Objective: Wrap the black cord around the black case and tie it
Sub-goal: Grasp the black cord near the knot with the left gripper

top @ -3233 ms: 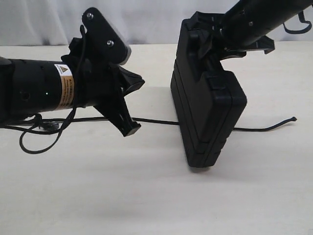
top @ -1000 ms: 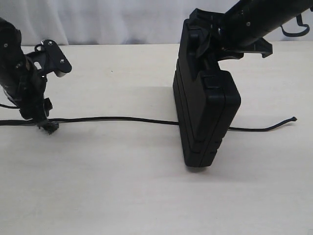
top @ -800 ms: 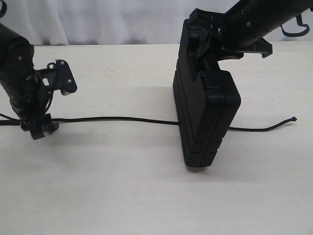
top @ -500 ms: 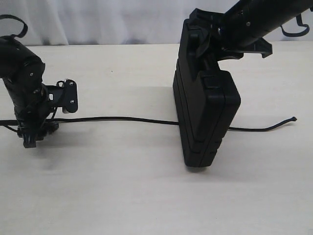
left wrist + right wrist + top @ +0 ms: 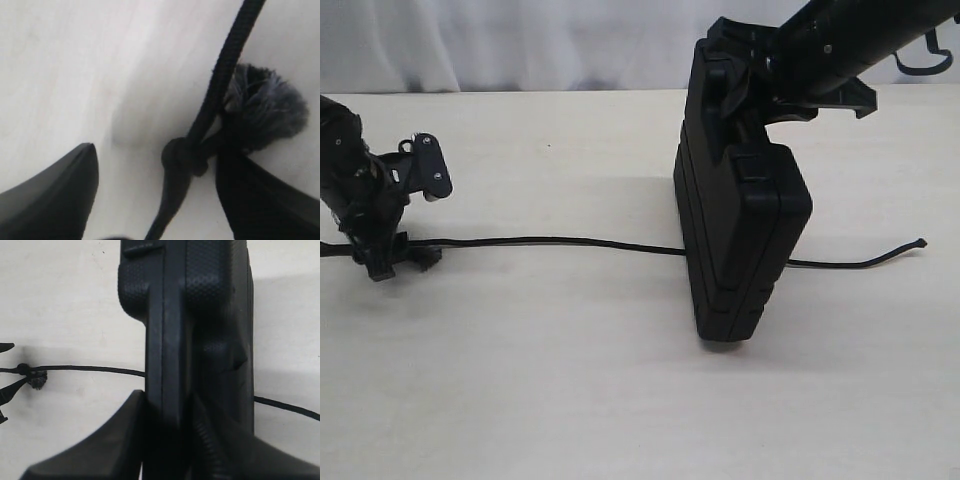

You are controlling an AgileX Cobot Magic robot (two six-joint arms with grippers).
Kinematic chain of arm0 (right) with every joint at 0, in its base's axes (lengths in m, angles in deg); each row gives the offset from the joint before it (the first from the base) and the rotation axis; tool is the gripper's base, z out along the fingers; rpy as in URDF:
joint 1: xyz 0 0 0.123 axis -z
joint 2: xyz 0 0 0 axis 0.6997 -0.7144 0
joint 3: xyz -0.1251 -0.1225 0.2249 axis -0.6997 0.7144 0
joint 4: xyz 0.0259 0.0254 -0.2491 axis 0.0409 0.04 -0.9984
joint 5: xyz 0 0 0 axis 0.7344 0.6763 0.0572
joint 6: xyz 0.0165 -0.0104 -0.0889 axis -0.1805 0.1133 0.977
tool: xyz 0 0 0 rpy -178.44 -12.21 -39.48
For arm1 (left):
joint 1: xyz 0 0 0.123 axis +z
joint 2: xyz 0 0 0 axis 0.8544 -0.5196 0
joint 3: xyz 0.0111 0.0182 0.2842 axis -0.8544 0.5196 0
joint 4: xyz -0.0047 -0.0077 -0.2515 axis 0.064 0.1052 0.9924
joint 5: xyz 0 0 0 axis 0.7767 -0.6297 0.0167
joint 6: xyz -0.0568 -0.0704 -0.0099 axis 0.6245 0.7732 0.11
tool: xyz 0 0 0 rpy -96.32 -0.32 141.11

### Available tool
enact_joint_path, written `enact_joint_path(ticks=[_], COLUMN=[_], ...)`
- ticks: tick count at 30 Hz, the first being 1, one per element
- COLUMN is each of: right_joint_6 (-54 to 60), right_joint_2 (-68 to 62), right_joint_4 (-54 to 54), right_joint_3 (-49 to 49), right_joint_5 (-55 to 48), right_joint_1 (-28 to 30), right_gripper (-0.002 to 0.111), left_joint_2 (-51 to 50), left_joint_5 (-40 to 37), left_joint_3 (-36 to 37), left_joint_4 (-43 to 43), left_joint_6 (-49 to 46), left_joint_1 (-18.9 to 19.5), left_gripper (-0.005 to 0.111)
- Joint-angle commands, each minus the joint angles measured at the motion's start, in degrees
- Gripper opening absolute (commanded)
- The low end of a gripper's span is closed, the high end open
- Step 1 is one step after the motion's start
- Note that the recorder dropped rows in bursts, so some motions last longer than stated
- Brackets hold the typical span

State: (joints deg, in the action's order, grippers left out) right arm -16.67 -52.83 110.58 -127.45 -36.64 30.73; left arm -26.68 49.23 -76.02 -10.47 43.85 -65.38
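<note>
The black case (image 5: 740, 230) stands on its narrow end, and my right gripper (image 5: 752, 85) is shut on its top edge. In the right wrist view both fingers clamp the case (image 5: 200, 315) at the gripper (image 5: 167, 415). The black cord (image 5: 560, 241) lies straight across the table, vanishes at the case and reappears on its right, ending in a tip (image 5: 920, 242). At the cord's left end, my left gripper (image 5: 388, 262) is down at the table. There my left gripper (image 5: 155, 165) is open, its fingers on either side of the knot (image 5: 182, 157) beside the frayed tuft (image 5: 267, 110).
A pale wooden table (image 5: 570, 380) carries everything. A white curtain (image 5: 520, 40) closes off the back. The right arm (image 5: 860, 35) reaches in from the upper right above the case.
The left arm has left the middle and gone to the cord's left end. In the last second it turned and settled over the knot. Case and right gripper have not moved.
</note>
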Motion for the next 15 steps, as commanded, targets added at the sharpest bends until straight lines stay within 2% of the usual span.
enact_joint_path(ticks=[1, 4, 7, 9, 11, 12, 15], right_joint_6=[-0.15, -0.15, -0.15, -0.15, -0.15, -0.15, -0.15], right_joint_2=[-0.01, -0.01, -0.01, -0.01, -0.01, -0.01, -0.01], right_joint_4=[-0.73, -0.73, -0.73, -0.73, -0.73, -0.73, -0.73], right_joint_3=[0.43, 0.43, 0.43, 0.43, 0.43, 0.43, 0.43], right_joint_5=[-0.44, -0.44, -0.44, -0.44, -0.44, -0.44, -0.44], right_joint_1=[0.13, 0.13, 0.13, 0.13, 0.13, 0.13, 0.13], right_gripper=[0.004, 0.004, 0.004, 0.004, 0.004, 0.004, 0.004], left_joint_2=[-1.93, -3.29, -3.81, -3.81, -3.81, -3.81, -3.81], left_joint_5=[0.84, 0.72, -1.07, -3.07, -4.4, -4.4, -5.49], left_joint_3=[-0.3, -0.3, -0.3, -0.3, -0.3, -0.3, -1.11], left_joint_4=[0.87, 0.77, 1.35, 1.35, 1.47, 1.47, 3.06], left_joint_6=[-0.13, -0.13, 0.65, 1.97, 7.8, 12.17, 18.5], left_joint_1=[0.05, 0.05, 0.05, 0.05, -0.05, -0.05, -0.05], left_gripper=[0.064, 0.061, 0.039, 0.02, 0.004, 0.0, 0.0])
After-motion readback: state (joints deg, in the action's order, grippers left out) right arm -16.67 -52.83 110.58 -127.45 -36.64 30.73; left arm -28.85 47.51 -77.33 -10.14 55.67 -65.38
